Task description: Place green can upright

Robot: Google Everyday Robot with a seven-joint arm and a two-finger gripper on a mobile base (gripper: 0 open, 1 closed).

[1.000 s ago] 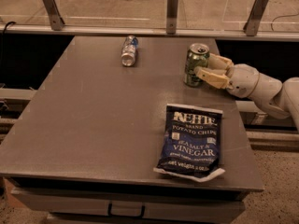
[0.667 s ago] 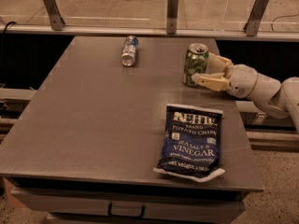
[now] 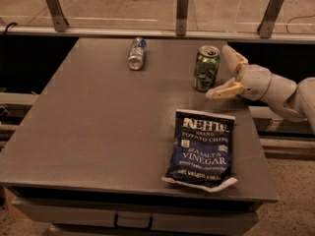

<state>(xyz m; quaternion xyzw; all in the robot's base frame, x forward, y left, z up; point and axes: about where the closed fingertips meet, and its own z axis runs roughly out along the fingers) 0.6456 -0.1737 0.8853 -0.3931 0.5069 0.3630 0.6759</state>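
The green can (image 3: 205, 68) stands upright on the grey table (image 3: 98, 132), near its far right side. It has a green and white streaked pattern and a silver top. My gripper (image 3: 221, 73) is just to the right of the can, open, with one cream finger (image 3: 231, 57) behind and one (image 3: 224, 91) in front. The fingers stand apart from the can and hold nothing.
A silver-and-blue can (image 3: 136, 53) lies on its side at the far middle of the table. A dark blue bag of Kettle salt and vinegar chips (image 3: 202, 149) lies flat near the front right. A railing with metal posts (image 3: 182, 6) runs behind the table.
My gripper has let go of the green can and drawn back to the right. The can stays upright where it was.
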